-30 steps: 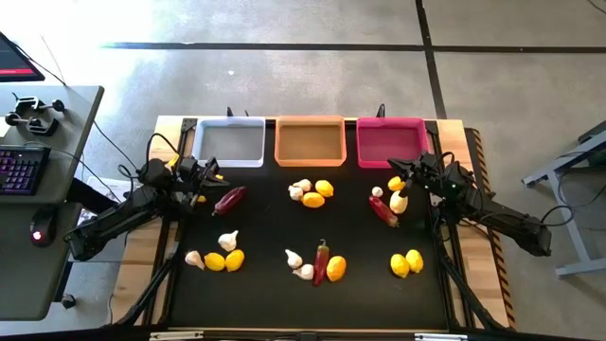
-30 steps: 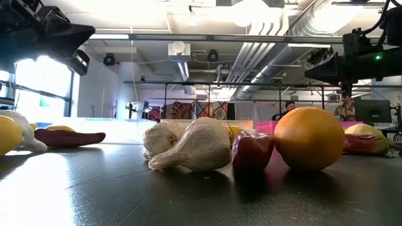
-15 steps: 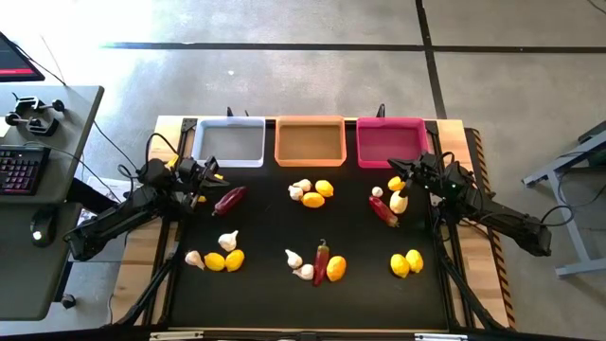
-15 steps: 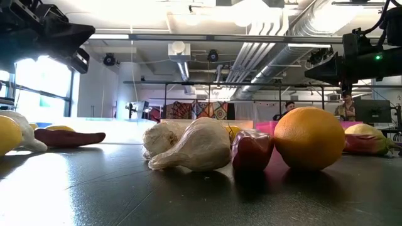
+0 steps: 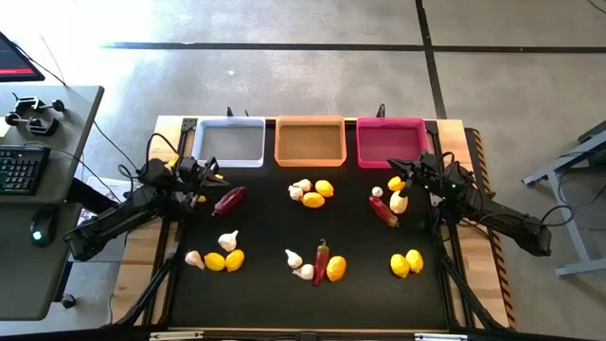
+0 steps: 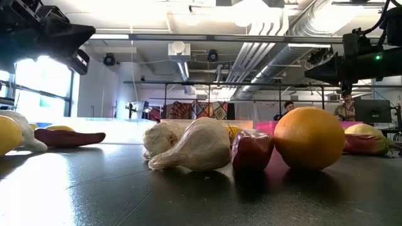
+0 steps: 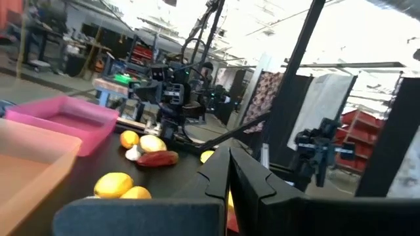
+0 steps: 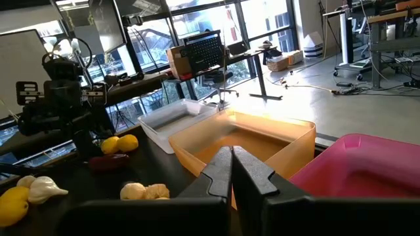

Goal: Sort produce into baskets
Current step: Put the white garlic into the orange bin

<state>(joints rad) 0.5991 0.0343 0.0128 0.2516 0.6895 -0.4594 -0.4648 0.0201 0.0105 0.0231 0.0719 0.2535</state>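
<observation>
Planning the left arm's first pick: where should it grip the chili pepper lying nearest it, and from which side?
Probably across the middle of the chili pepper, coming straight down from above. It lies flat and diagonal, so turn the left gripper to close across its narrow width. Nothing touches it.

Both arms are the same build: matte black, chunky segmented links with rounded joint housings, looking pretty bulky from overhead. The left claw [image 5: 210, 176] has a bit of yellow showing near its tip, and thin black cables loop off the back of that arm. The right claw [image 5: 398, 170] ends in dark blocky hardware too. Up close, the fingers [image 8: 231, 172] are flat, angular black plates pressed edge to edge. A small green light glows on the right arm's housing in the low view.
</observation>
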